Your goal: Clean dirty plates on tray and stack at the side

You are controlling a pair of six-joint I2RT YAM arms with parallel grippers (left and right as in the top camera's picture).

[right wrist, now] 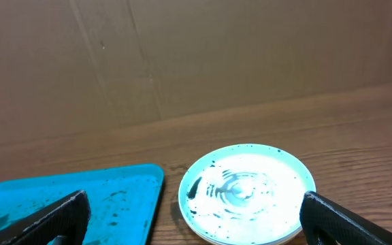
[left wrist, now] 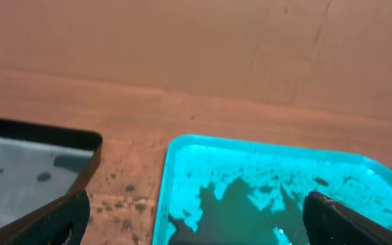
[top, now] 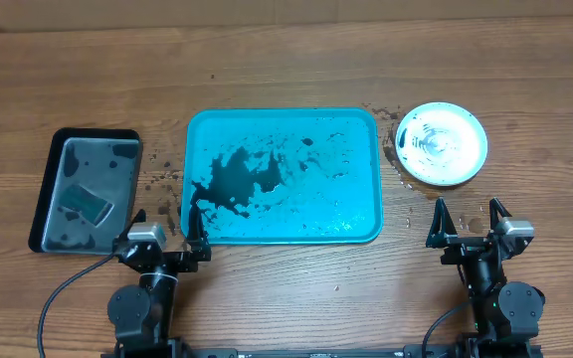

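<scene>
The turquoise tray (top: 366,124) lies mid-table and holds only a black smear (top: 237,179) and specks. To its right, on the wood, sits a pale plate (top: 442,143) with black streaks, and a second rim shows under its near edge. My left gripper (top: 167,224) stands open at the tray's near left corner with nothing between its fingers. My right gripper (top: 469,219) stands open just in front of the plate, also holding nothing. The left wrist view shows the tray (left wrist: 175,146) and the gripper (left wrist: 199,224). The right wrist view shows the plate (right wrist: 247,190), the tray (right wrist: 135,173) and the gripper (right wrist: 192,221).
A black rectangular tray (top: 46,179) with grey water and a dark block (top: 88,204) in it lies at the left, also in the left wrist view (left wrist: 80,139). Dark splashes (top: 162,184) dot the wood between the trays and near the plate. A cardboard wall stands behind the table.
</scene>
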